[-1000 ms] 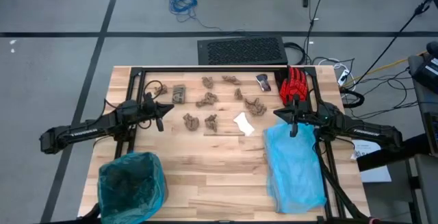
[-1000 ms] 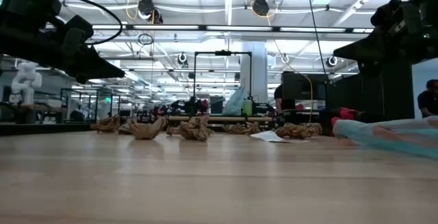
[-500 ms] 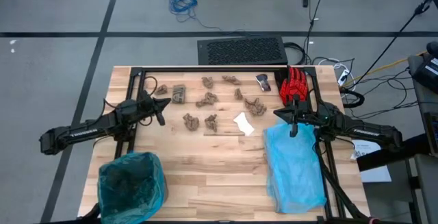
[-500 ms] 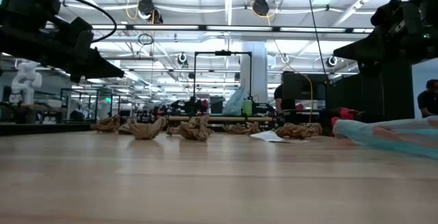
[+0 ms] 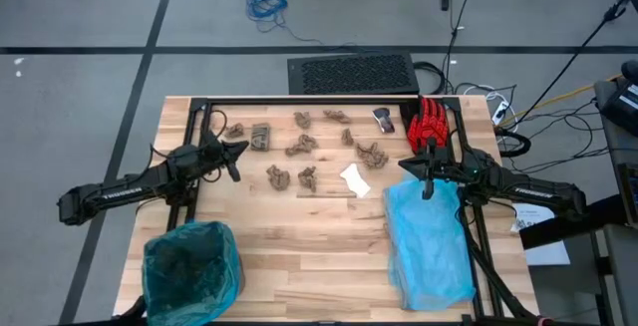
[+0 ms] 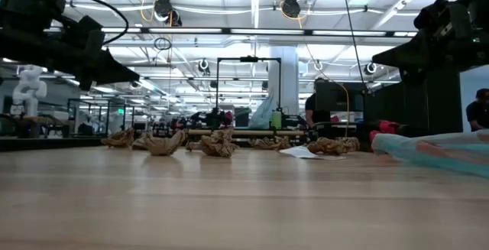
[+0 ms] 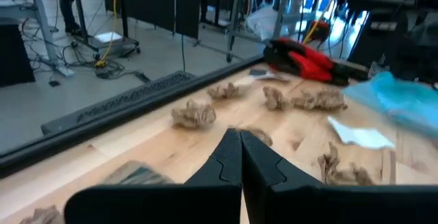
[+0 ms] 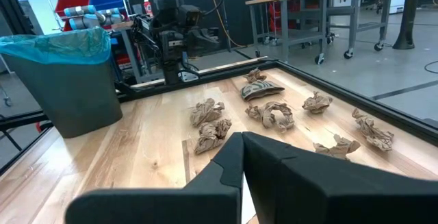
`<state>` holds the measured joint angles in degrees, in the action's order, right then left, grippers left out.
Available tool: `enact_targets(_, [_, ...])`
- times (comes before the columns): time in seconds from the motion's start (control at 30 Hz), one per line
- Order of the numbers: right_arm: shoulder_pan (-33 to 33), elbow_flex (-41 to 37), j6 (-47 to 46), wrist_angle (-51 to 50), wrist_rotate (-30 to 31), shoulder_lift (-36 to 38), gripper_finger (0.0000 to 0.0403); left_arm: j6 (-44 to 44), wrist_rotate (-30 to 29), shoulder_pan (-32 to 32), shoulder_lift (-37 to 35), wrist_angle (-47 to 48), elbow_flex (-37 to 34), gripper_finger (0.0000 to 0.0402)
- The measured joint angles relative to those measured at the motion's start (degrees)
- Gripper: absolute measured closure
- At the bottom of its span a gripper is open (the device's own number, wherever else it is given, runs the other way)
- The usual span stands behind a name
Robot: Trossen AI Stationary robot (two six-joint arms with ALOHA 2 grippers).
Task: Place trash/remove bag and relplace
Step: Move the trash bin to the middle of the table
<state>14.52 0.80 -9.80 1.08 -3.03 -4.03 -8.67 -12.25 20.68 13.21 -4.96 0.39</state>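
Brown paper scraps (image 5: pixel 301 145) lie scattered over the far half of the pale wood surface (image 5: pixel 309 246), in the stretch between the 2 tools. The left tool (image 5: pixel 237 151) hangs above the surface with its fingers (image 7: pixel 229 161) pressed together and nothing between them. Just beyond its tip lie a scrap and a flatter striped brown piece (image 5: pixel 260 137); more scraps spread away from it toward the other arm. The right tool (image 5: pixel 406 165) is likewise closed and empty, poised over the far edge of a pale sky-blue plastic bag (image 5: pixel 429 241) that lies flat under its arm. Just ahead of this tool's tip rests the white scrap (image 5: pixel 354 179), with brown scraps past it. Off to its side, near the far edge of the surface, lies a red glove (image 5: pixel 430 124), and beside the glove a small dark silvery piece (image 5: pixel 383 120). The teal-green bag (image 5: pixel 191 266) lines a bin at the near corner of the surface, on the near side of the left tool and well apart from it, its rim folded over the bin's top. None of the scraps touches either tool.
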Motion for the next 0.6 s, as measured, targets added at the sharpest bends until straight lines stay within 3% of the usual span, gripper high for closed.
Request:
enact_targets(0.2, [0.0,0.0,0.0,0.0,0.0,0.0,0.0403,0.1,-3.0,0.0,0.0,-7.3,0.0,0.0401])
enact_targets(0.5, [0.0,0.0,0.0,0.0,0.0,0.0,0.0403,0.2,-3.0,0.0,0.1,-6.3,0.0,0.0401])
enact_targets(0.6, [0.0,0.0,0.0,0.0,0.0,0.0,0.0403,4.4,-5.4,0.6,0.4,-10.8,0.0,0.0401])
